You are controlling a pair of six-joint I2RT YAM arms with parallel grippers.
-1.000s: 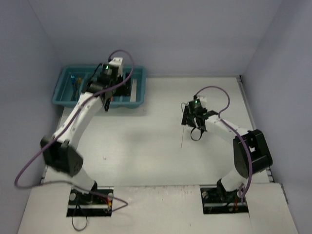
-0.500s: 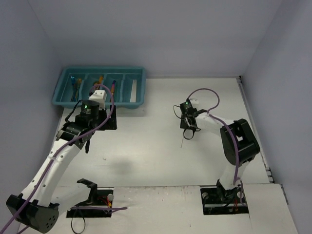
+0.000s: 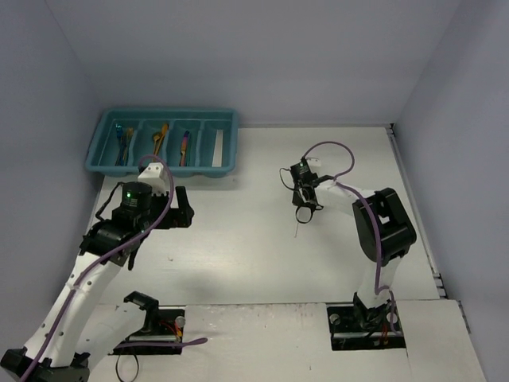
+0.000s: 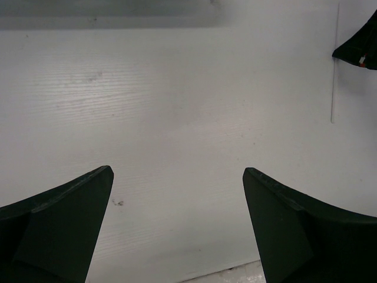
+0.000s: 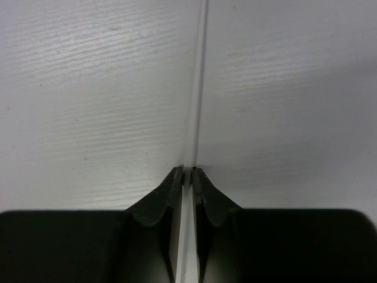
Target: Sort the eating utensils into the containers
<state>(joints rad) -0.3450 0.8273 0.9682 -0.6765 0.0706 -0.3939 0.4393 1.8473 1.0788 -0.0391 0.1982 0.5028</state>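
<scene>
At the right claw (image 5: 187,171), the two dark fingers (image 5: 156,203) are pressed together on a thin pale translucent stick (image 5: 198,82), pinching it right at their tips. From that pinch the stick runs straight away from the wrist camera, along the white ribbed surface (image 5: 88,88). From above, this claw sits low over the middle-right of the surface, and the free length of the stick points toward the near edge.

Well apart from it, on the left side, the left claw (image 4: 177,171) has its fingers (image 4: 65,206) spread wide with nothing between them, only bare surface below. Its wrist camera also catches the stick as a fine line at the far right of its view.

Beyond the left claw, in the far left corner, stands the teal plastic rectangular cutlery tray (image 3: 167,112), its four long compartments side by side. The leftmost holds blue and gold utensils (image 3: 122,141). The second holds an orange utensil (image 3: 161,137). The third holds a purple-and-orange utensil (image 3: 185,146). The rightmost holds something pale (image 3: 215,146), too small to tell more. The tray is near the left claw but apart from it, and well apart from the pinched stick.
</scene>
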